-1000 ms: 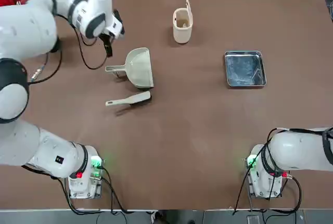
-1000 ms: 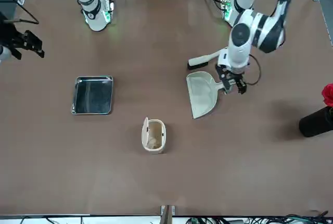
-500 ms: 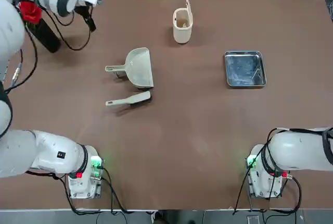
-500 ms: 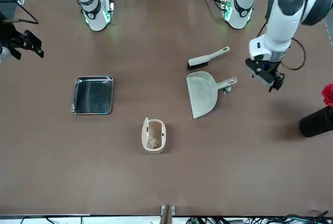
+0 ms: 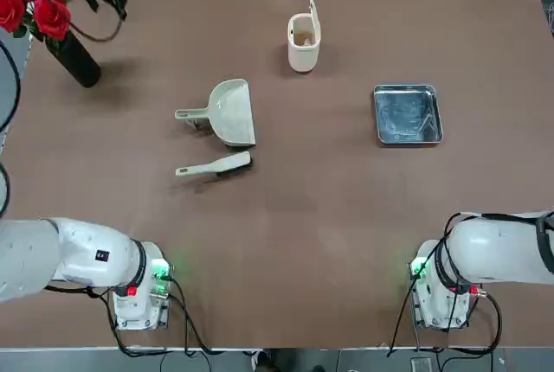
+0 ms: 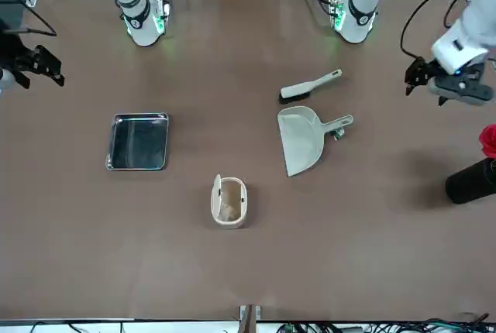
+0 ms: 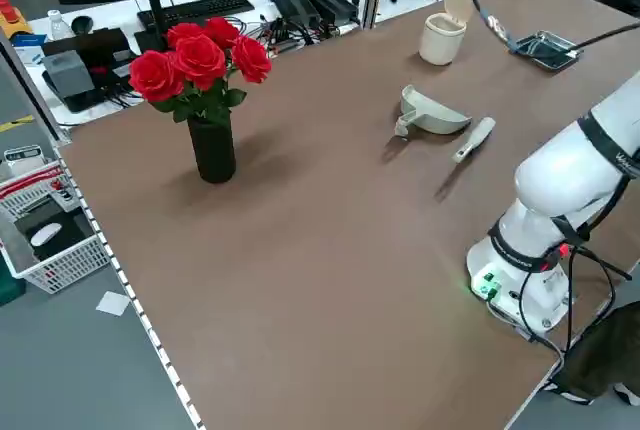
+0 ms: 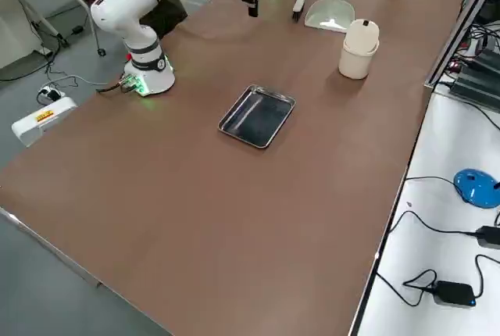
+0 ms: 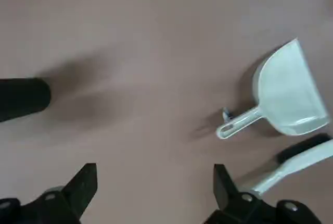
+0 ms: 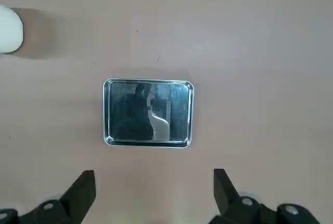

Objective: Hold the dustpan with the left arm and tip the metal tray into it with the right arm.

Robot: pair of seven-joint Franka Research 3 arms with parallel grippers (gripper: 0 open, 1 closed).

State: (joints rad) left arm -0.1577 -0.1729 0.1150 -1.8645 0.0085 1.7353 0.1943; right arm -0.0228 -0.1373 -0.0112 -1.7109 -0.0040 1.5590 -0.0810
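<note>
Dustpan [image 5: 231, 111]: laid flat left of table centre, handle to the left, hand brush [image 5: 215, 165] just near of it, apart. Metal tray [image 5: 407, 114]: set flat at the right, well apart. Bin [image 5: 303, 41]: stood at far centre. Left gripper [image 6: 434, 85]: raised at the far left by the roses [image 5: 33, 0], fingers apart, nothing held. Right gripper [image 6: 35, 66]: suspended high at the right, fingers spread, empty

Bare table around dustpan [image 5: 232, 111], except brush [image 5: 215, 164] just beside.
</note>
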